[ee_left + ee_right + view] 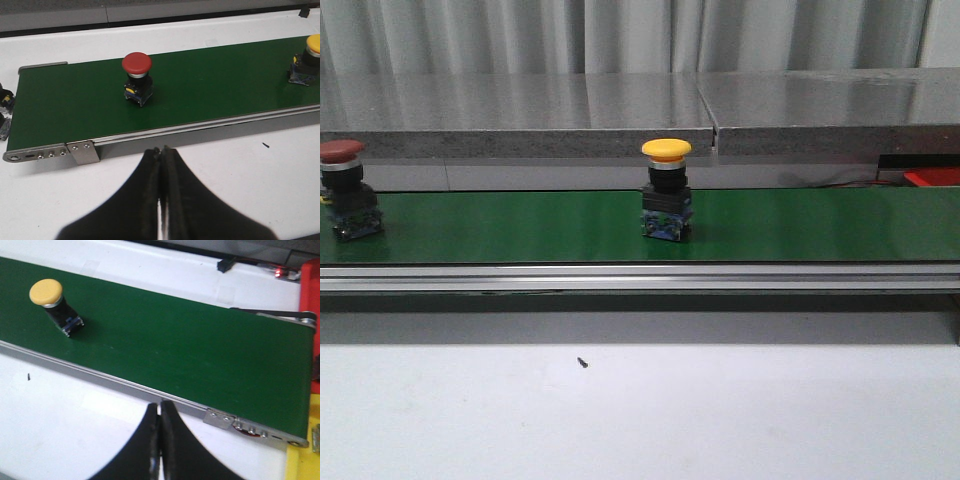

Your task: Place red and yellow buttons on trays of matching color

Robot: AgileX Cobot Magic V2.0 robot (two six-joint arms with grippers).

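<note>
We see 2 pushbutton switches standing upright on the green conveyor belt point(800, 225): the red button point(342, 152) at the far left of the front view, and the yellow button point(666, 150) near the middle, well apart from it. Each has a domed mushroom cap on a metal collar, above a black body with a blue contact block at the base.

The left gripper point(161, 150) hangs over the white table on the near side of the belt, its jaws pressed together on nothing. The right gripper point(160, 405) is likewise clenched and empty, near the belt's right end.

We judge these as rigid, fairly light plastic-and-metal parts, top-heavy on a small footprint, so a nudge at the cap could tip them. The smooth dome would likely slip between the fingers; the squarer black body under the collar looks the safer hold. A red tray edge point(932, 178) shows at far right, and a yellow corner point(300, 465) in the right wrist view
</note>
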